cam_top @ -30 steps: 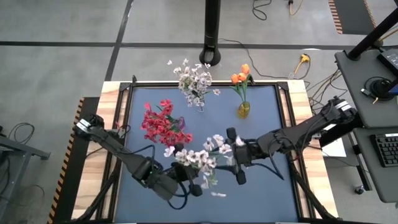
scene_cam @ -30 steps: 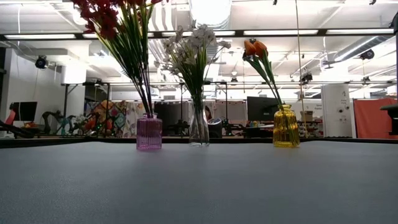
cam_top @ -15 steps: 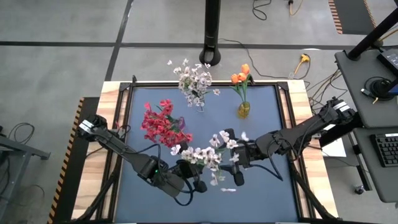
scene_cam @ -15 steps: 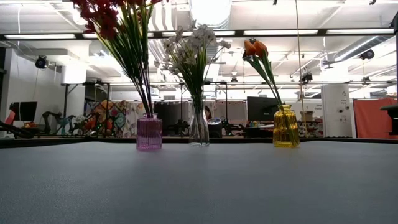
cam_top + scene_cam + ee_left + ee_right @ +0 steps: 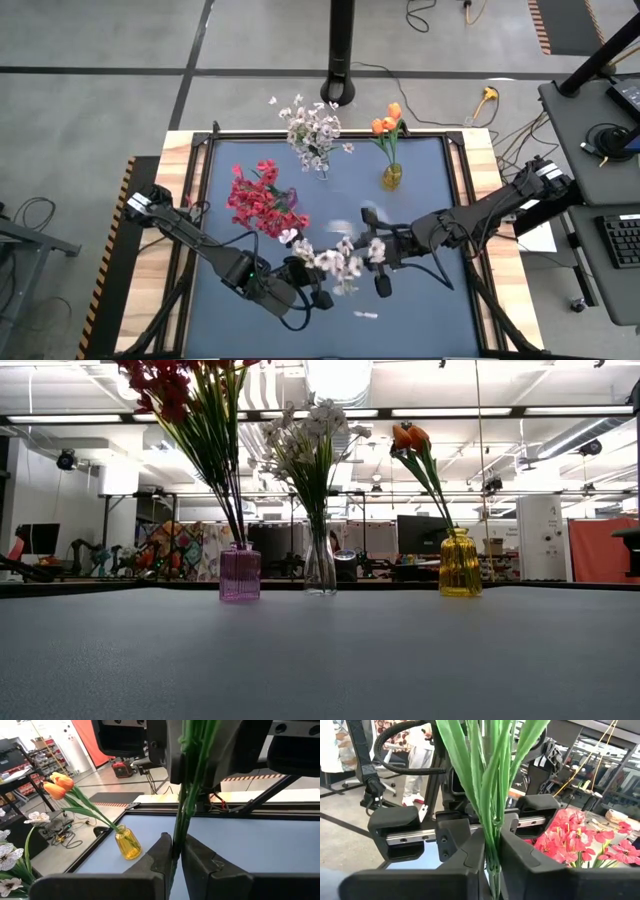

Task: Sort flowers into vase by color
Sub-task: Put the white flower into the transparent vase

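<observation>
On table: 3 vases | above it: 1 white spray | 2 grippers

White-pink spray lies lifted at lower centre of the high view — red flowers, white flowers and orange tulips stand upright in vases.

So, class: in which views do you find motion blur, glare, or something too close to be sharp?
High view: the white spray between both arms smears. Low view: ceiling lights glare behind the white blossoms. Right wrist view: the near green stems look soft; left wrist view: its stem likewise.
</observation>
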You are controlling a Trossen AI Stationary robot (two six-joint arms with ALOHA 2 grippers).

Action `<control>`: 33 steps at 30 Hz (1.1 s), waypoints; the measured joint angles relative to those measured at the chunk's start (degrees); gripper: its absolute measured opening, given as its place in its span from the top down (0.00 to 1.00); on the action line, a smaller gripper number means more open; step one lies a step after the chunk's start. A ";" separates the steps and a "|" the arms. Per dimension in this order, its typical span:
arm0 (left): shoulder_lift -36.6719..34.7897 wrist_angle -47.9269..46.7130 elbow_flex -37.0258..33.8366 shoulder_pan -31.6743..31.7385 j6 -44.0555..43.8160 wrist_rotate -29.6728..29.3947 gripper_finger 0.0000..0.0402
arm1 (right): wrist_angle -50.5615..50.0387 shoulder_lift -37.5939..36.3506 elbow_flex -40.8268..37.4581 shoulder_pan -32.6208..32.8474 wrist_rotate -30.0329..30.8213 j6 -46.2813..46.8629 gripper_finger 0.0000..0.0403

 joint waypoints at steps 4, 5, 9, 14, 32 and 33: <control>-0.38 -0.07 0.00 0.00 0.18 0.05 0.93 | 0.04 -0.08 0.00 0.00 -0.01 0.54 0.91; -0.61 -0.09 0.00 -0.01 0.47 0.28 0.92 | 0.10 -0.17 0.00 0.00 -0.02 0.80 0.91; -1.76 0.04 0.00 -0.47 1.64 2.08 0.83 | -0.09 -0.93 0.00 0.00 -0.21 1.58 0.92; -3.42 -2.39 0.00 -1.77 4.06 2.20 0.71 | -1.06 -2.84 0.00 0.00 -0.22 2.42 0.92; -23.86 -17.42 0.00 -12.95 10.09 -8.73 0.63 | -14.41 -13.57 -4.31 -2.46 8.88 7.56 0.92; -24.78 -18.45 0.00 -13.15 10.37 -10.20 0.63 | -13.45 -13.90 -5.35 -2.95 8.88 7.62 0.92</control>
